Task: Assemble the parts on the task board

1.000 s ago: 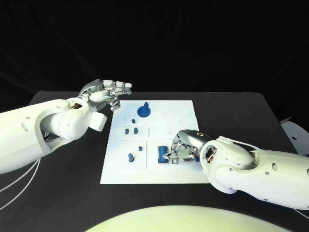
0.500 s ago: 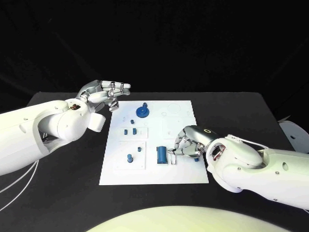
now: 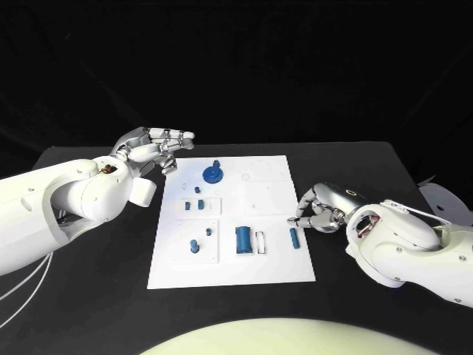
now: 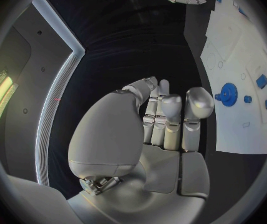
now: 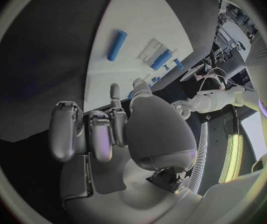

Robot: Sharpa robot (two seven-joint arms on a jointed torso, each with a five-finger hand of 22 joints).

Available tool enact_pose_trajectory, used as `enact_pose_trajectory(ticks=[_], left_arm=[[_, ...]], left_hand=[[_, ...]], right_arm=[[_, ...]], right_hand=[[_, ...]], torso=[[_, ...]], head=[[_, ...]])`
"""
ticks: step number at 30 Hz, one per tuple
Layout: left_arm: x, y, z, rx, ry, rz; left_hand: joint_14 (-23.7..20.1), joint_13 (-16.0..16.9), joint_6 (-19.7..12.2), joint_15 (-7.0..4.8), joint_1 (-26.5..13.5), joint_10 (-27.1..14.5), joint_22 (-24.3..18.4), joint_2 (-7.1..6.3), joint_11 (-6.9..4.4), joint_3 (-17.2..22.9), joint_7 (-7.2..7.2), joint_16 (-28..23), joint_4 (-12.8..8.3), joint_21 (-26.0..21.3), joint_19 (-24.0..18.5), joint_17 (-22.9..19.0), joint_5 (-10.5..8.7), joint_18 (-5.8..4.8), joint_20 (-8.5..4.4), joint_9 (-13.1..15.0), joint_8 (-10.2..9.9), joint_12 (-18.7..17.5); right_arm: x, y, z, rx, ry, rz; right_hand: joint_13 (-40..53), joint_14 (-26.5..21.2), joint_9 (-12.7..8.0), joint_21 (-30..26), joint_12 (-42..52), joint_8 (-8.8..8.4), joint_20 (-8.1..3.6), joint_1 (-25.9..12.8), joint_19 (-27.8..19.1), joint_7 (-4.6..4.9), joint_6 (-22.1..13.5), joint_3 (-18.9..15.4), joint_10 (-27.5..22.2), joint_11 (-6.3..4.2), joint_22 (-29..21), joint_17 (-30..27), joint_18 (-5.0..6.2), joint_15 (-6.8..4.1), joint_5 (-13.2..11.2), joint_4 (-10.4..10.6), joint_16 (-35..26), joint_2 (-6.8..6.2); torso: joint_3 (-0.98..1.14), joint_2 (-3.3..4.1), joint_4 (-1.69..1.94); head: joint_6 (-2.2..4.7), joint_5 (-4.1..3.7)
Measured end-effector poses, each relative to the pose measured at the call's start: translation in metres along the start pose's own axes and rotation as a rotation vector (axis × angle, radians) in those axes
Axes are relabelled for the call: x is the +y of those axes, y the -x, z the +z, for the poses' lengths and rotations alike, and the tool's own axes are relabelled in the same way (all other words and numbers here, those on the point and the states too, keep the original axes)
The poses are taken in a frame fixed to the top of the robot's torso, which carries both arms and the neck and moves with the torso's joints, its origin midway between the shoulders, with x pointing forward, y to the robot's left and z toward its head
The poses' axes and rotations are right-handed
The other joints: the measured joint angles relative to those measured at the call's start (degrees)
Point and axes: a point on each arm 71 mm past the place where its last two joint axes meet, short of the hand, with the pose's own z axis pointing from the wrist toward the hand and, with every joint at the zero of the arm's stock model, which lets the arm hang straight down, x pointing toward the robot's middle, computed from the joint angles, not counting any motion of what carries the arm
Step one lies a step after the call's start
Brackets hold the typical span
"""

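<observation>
The white task board (image 3: 231, 270) lies mid-table. On it are a blue gear (image 3: 213, 175), several small blue pegs (image 3: 200, 205), a thick blue cylinder (image 3: 242, 238) beside a white slot (image 3: 261, 242), and a thin blue cylinder (image 3: 294, 237) lying flat near the right edge. My right hand (image 3: 322, 211) hovers just off the board's right edge, fingers curled in on nothing; its wrist view shows the thin cylinder (image 5: 116, 45) and the thick cylinder (image 5: 161, 59). My left hand (image 3: 151, 148) floats past the board's far left corner, fingers curled and empty, near the gear (image 4: 228, 93).
Black table (image 3: 87, 296) surrounds the board on all sides. A pale rounded object (image 3: 450, 203) sits at the table's right edge, behind my right arm. My left forearm (image 3: 55, 207) hangs over the table left of the board.
My right hand has drawn back to the right off the board, leaving the thin blue cylinder lying by the right edge. The left hand has barely moved; the camera shifted slightly.
</observation>
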Motion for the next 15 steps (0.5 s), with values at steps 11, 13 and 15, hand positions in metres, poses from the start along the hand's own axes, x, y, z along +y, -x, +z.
enact_pose_trajectory(ticks=[11,13,15], left_arm=[[0.001,-0.002,0.001,0.009,0.000,-0.002],[0.001,-0.003,0.001,0.012,0.001,-0.003],[0.001,-0.003,0.001,0.013,0.001,-0.003]], left_hand=[[0.0,0.0,0.0,0.00,0.0,-0.2,0.0,0.00,0.21,0.0,0.00,0.0,0.0,0.0,0.0,-0.1,0.00,-0.05,0.00,0.0,0.0,0.0],[0.0,0.0,0.0,0.00,0.0,-0.3,-0.1,0.00,0.14,0.0,0.00,0.0,0.0,0.0,0.0,-0.1,0.00,-0.05,0.00,0.0,0.0,0.0],[0.0,0.0,0.0,0.00,0.0,-0.4,-0.1,0.00,0.00,0.0,0.00,0.0,0.0,0.0,0.0,-0.1,0.00,-0.05,0.00,0.0,0.0,0.0]], right_arm=[[-0.006,-0.018,-0.005,0.039,-0.011,-0.030],[-0.006,-0.020,-0.004,0.044,-0.013,-0.034],[-0.006,-0.022,-0.003,0.050,-0.016,-0.038]], right_hand=[[0.0,0.0,0.2,0.0,0.4,0.00,0.00,0.2,0.0,-0.16,0.2,-0.4,0.0,-0.01,0.0,0.0,0.01,0.00,0.8,0.4,0.0,-0.22],[0.0,0.0,0.2,0.0,0.4,0.00,0.00,0.2,0.0,0.01,0.4,-0.4,0.0,-0.01,0.0,0.0,0.01,0.00,0.8,0.4,0.0,-0.22],[0.0,0.0,0.3,0.0,0.4,0.00,0.00,0.2,0.0,-0.15,0.6,-0.5,0.0,-0.01,0.0,0.0,0.01,0.00,0.8,0.5,0.0,-0.22]], torso=[[0.02,-0.04,-0.04],[0.01,-0.05,0.04],[0.01,-0.05,0.12]], head=[[0.08,0.02],[0.06,0.02],[-0.01,0.06]])
